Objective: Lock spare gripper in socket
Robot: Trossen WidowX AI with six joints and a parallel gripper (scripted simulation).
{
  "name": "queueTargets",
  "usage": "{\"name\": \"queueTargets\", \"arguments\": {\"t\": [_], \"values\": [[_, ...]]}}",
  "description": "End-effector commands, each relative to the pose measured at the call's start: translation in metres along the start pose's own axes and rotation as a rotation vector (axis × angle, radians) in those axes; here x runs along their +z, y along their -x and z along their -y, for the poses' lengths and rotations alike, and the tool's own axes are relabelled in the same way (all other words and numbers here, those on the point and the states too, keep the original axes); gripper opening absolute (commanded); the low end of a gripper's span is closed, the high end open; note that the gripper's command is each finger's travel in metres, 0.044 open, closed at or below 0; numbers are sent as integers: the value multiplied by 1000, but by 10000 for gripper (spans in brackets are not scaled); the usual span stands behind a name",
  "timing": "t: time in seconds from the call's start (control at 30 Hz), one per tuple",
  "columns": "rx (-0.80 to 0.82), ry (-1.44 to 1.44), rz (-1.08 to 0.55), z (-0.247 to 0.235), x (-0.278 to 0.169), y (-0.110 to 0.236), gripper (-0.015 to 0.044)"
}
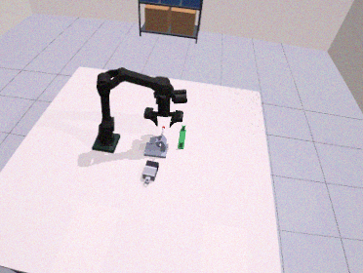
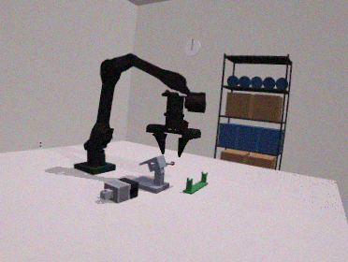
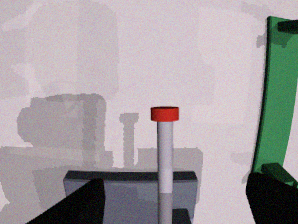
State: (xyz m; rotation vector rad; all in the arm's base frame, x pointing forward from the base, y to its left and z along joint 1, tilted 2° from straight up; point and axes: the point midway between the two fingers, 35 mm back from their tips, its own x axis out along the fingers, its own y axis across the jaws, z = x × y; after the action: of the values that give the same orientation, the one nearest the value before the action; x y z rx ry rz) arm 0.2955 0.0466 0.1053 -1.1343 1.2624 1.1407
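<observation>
The grey mount stands on the table with its angled socket on top. The lock pin, pale with a red head, sits in the socket, its head sticking out. The spare gripper, a grey block with a black end and a small light spigot, lies on the table beside the mount. My gripper points down, open and empty, just above the pin's head. In the wrist view the pin is between the fingers' lines, nearer the left one.
A green holder with two upright posts stands on the table beside the mount, on the side of the pin's head. The arm's base is on the mount's other side. A shelf rack stands beyond the table.
</observation>
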Motion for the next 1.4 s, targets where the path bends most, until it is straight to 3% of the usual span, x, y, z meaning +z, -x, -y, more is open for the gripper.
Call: {"name": "queueTargets", "arguments": {"t": [0.0, 1.2, 1.37], "values": [[7, 3, -7, -1, -1, -9, 300], [7, 3, -7, -3, 1, -56, 300], [7, 3, -7, -3, 1, -56, 169]]}}
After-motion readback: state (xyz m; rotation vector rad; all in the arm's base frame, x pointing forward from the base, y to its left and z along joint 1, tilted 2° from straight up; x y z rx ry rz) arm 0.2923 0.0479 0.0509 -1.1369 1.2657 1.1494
